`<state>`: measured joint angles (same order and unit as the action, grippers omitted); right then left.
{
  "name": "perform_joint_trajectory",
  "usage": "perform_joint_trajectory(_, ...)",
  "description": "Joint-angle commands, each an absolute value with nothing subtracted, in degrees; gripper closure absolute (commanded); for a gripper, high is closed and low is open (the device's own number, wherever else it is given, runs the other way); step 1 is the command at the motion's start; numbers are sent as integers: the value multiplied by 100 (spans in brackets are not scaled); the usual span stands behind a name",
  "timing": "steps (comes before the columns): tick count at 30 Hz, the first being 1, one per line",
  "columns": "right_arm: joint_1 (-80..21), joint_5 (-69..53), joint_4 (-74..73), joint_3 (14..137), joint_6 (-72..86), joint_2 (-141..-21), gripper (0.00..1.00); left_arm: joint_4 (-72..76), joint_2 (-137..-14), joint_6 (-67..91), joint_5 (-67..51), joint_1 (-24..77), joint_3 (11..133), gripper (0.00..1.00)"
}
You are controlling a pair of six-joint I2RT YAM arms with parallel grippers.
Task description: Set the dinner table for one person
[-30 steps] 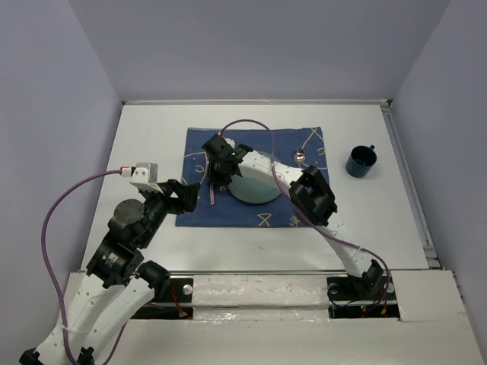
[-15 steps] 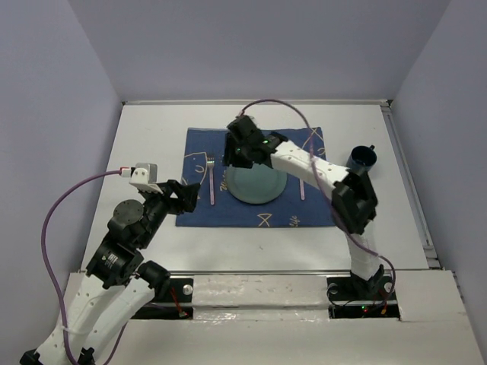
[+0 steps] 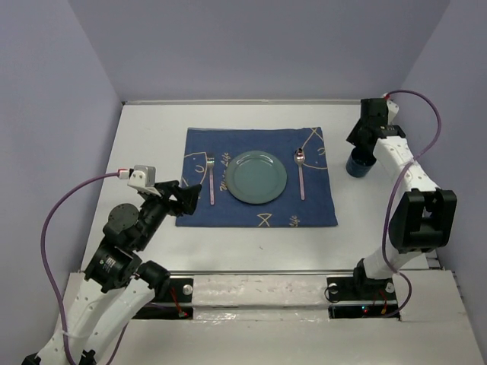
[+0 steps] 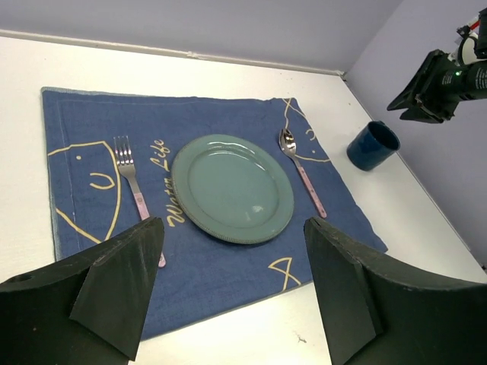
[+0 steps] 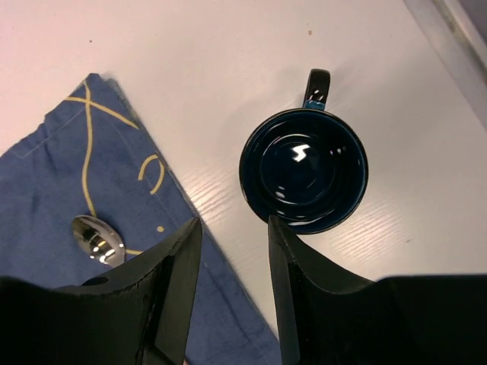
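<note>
On the white dinner table [image 3: 152, 137] a dark blue mat [image 3: 259, 213] carries a green plate [image 3: 256, 177], with a pink-handled fork [image 3: 211, 179] on its left and a pink-handled spoon [image 3: 300, 171] on its right. A dark blue mug [image 3: 360, 161] stands upright on the bare table right of the mat. My right gripper [image 3: 364, 141] hovers above the mug, open and empty; in its wrist view the gripper [image 5: 234, 222] points at the table just beside the mug [image 5: 303, 169]. My left gripper [image 4: 232, 228] is open wide, empty, off the mat's near left corner.
The mug's handle [image 5: 316, 82] points toward the far right corner. A raised rail [image 3: 403, 175] runs along the table's right edge close to the mug. Grey walls close in the back and sides. A purple cable [image 3: 53, 228] loops beside the left arm.
The right arm swung from over the fork and plate at the mat's left to the far right, above the mug. The left arm barely moved.
</note>
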<state>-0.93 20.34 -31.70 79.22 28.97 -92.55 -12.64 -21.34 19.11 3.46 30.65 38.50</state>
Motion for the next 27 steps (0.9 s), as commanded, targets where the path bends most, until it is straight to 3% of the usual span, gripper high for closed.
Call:
perform_joint_trajectory(1,104,2418,-3252,8068,2461,-9386,53,-1002,-2127,1775,202,3138,3797,14)
perform_joint_trajectory(5,158,1427,-3243,8156,2268,-9834,53,-984,-2127,1767,185,3164,3797,14)
perform_joint_trajectory(12,158,1345,-3085,8068,2092,-10283,52,-976,-2188,1758,158,3164,3797,14)
perform_joint_trajectory(15,158,1309,-3041,8147,2057,-10476,60,-976,-2215,1758,141,3147,3788,14)
perform_joint_trajectory(17,158,1484,-3024,8209,2057,-10555,73,-984,-2224,1749,149,3138,3797,14)
perform_joint_trajectory(18,158,1538,-2997,8226,2031,-10564,86,-984,-2232,1758,149,3129,3797,14)
perform_joint_trajectory(19,158,1590,-2997,8244,1995,-10573,86,-984,-2232,1758,158,3129,3797,14)
perform_joint_trajectory(20,158,1652,-3006,8296,1934,-10573,100,-984,-2232,1749,158,3120,3797,14)
perform_joint_trajectory(27,-192,1960,-3058,8944,1486,-10152,100,-958,-2329,1749,88,3085,3797,13)
